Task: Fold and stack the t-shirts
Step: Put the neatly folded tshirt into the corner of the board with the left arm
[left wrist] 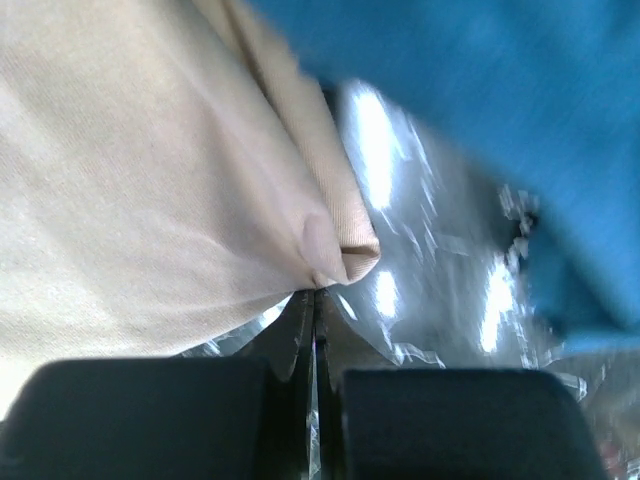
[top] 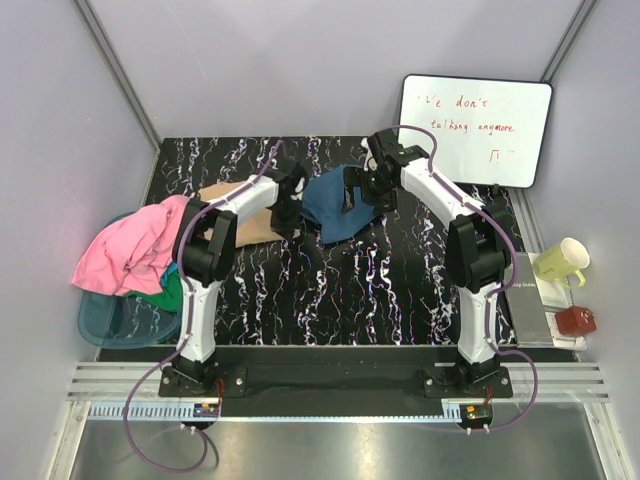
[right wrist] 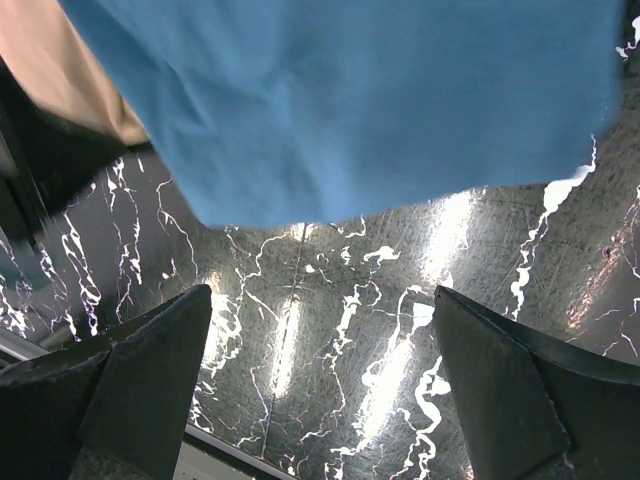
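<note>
Top view: one teal bin sits at the table's left edge. A pink shirt is draped over its rim, and a green shirt lies partly under that, inside the bin. Two more shirts lie on the table at the back, just beside each other: a tan shirt to the left and a blue shirt to the right. That makes four shirts. Each arm reaches to the shirt on its own side.

Left wrist view: the left gripper has its jaws pressed together, pinching a corner of the tan shirt, and the cloth pulls taut toward the tips. The blue shirt fills the upper right, with bare table between the two.

Right wrist view: the right gripper is spread wide and holds nothing. Bare table shows between its fingers, and the blue shirt's edge lies just beyond the tips.
</note>
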Controlling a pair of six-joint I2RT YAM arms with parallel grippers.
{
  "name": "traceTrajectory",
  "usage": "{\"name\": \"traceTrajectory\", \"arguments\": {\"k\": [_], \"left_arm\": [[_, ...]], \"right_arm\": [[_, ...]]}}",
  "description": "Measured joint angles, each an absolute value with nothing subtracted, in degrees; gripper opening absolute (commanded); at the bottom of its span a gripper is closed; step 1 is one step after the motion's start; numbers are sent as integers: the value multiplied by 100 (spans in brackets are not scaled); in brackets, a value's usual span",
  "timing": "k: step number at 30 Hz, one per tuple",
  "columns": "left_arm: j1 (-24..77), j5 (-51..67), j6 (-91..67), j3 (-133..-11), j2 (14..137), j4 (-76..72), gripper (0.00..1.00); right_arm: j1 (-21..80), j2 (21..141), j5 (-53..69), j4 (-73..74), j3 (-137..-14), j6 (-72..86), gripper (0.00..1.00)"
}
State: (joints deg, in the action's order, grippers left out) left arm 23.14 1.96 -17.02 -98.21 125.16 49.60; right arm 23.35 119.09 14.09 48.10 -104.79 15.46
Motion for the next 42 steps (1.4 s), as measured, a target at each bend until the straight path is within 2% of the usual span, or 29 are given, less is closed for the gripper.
{"name": "traceTrajectory", "arguments": {"k": [7, 18, 20, 21, 22, 24, 25, 29, 34, 39, 42], "left_arm": [[2808, 523, -2001, -8707, 11749, 4930, 0], [3496, 913, -2613, -7588, 10704, 4880, 0], [3586, 930, -2698, -7448, 10615, 4873, 21], [3625, 932, -2727, -7382, 10569, 4877, 36], [3664, 956, -2794, -7317, 10503, 4895, 62], [3710, 967, -2799, -7271, 10374, 4963, 83], [3723, 954, -2838, -7271, 10278, 5017, 99], [3730, 731, -2827, -7555, 9762, 5332, 99], [3691, 458, -2661, -8774, 9592, 5411, 99], [3607, 517, -2574, -10127, 10342, 5328, 99], [3555, 727, -2576, -10753, 11083, 5269, 99]], "right_arm": [[2335, 11863, 1409, 4840, -10477, 1546, 100], [2335, 11666, 1404, 4873, -10175, 1546, 100], [2335, 11603, 1400, 4888, -10086, 1544, 100], [2335, 11563, 1396, 4890, -10038, 1542, 100], [2335, 11515, 1382, 4897, -9990, 1540, 100], [2335, 11413, 1288, 4930, -9913, 1518, 100], [2335, 11371, 1253, 4941, -9896, 1516, 100], [2307, 11163, 1111, 4939, -9874, 1479, 100], [2086, 11067, 1039, 4934, -9876, 1500, 100], [1653, 11378, 996, 4928, -10057, 1540, 97], [1498, 11813, 967, 4906, -10322, 1529, 91]]}}
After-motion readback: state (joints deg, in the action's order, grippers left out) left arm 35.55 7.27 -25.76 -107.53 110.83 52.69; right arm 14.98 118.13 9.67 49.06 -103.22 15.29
